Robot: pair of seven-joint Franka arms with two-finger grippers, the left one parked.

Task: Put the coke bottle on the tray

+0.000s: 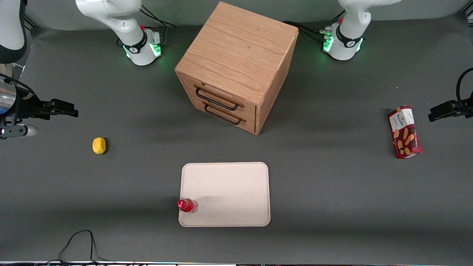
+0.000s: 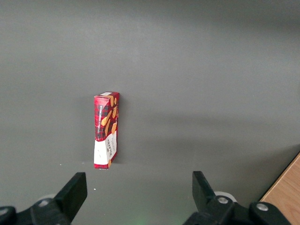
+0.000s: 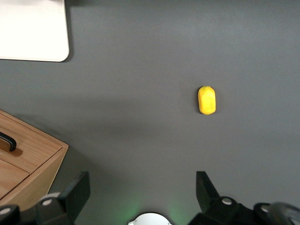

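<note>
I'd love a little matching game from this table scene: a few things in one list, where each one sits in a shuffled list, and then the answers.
Things:
1. coke bottle
2. lemon
3. snack box
4. gripper

Places:
A. on the mat toward the parked arm's end of the table
B. above the mat at the working arm's end, open and holding nothing
C. upright on a corner of the tray, at the edge nearest the front camera
D. on the mat toward the working arm's end, apart from the tray

Pairs: 1-C, 2-D, 3-A, 4-B
</note>
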